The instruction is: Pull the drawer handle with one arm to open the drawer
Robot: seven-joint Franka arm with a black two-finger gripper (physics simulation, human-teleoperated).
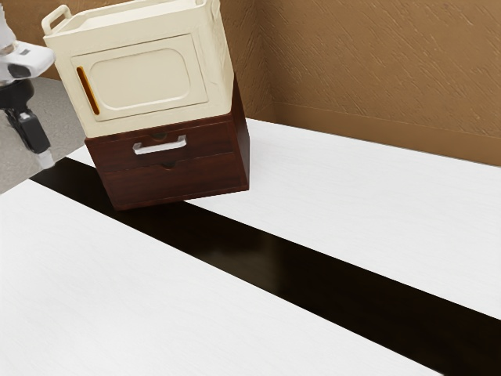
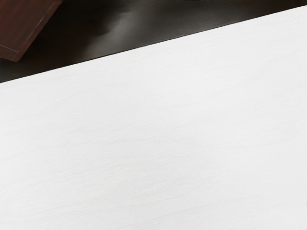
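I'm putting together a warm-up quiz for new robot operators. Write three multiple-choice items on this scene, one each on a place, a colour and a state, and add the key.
1. Where is the cream box?
A. On the floor
B. On top of the drawer unit
C. Inside the lower drawer

2. What colour is the stripe across the table?
A. Green
B. Yellow
C. Black

3. How does the upper drawer stand?
A. Shut
B. Pulled halfway out
C. Pulled fully out

Key:
1: B, since the box's base sits on the unit's top.
2: C, since a black band crosses the white tabletop.
3: A, since its front, with the pale handle, lies in line with the lower front.
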